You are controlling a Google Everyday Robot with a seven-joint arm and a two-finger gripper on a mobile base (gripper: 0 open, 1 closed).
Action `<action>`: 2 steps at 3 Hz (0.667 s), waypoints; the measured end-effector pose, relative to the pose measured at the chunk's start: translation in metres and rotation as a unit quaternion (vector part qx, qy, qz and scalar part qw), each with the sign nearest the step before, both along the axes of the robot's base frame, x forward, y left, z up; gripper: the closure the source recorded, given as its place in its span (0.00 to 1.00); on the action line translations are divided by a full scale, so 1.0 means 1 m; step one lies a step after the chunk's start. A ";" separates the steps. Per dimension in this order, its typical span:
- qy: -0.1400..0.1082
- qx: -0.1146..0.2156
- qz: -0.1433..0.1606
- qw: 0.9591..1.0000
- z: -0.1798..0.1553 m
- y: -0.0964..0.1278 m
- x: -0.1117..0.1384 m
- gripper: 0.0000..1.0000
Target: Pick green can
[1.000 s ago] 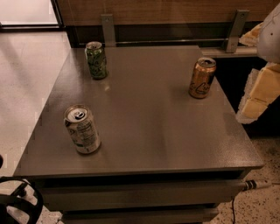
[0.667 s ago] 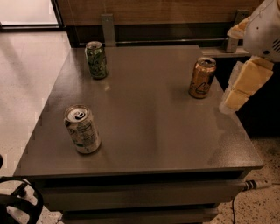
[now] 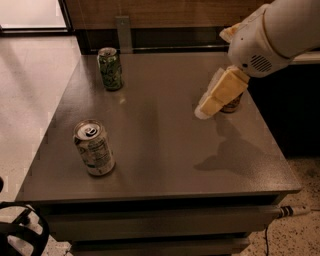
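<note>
Green can (image 3: 110,69) well apart from tool (image 3: 204,111)

Table (image 3: 165,150) carries green can (image 3: 110,69), silver can (image 3: 94,148), orange can (image 3: 233,105); gripper (image 3: 204,112) above.

table (image 3: 160,150): grey | floor (image 3: 30,85): pale, speckled | wall (image 3: 175,12): wood panel

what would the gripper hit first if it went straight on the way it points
Likely the bare table top: the gripper, above its right side, points down-left, towards the green can's side. Depth is unclear.
</note>
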State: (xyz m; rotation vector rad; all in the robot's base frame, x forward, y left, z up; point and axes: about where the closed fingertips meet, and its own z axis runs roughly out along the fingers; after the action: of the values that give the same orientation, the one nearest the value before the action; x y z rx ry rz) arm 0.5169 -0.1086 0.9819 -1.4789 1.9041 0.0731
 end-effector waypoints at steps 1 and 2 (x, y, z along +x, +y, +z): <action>-0.022 0.066 -0.007 0.998 -0.018 0.027 0.029 0.00; -0.042 0.130 -0.024 0.990 -0.033 0.038 0.064 0.00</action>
State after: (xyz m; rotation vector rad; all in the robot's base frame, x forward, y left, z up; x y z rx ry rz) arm 0.5811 -0.0710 0.9488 -1.2412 1.7857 0.2242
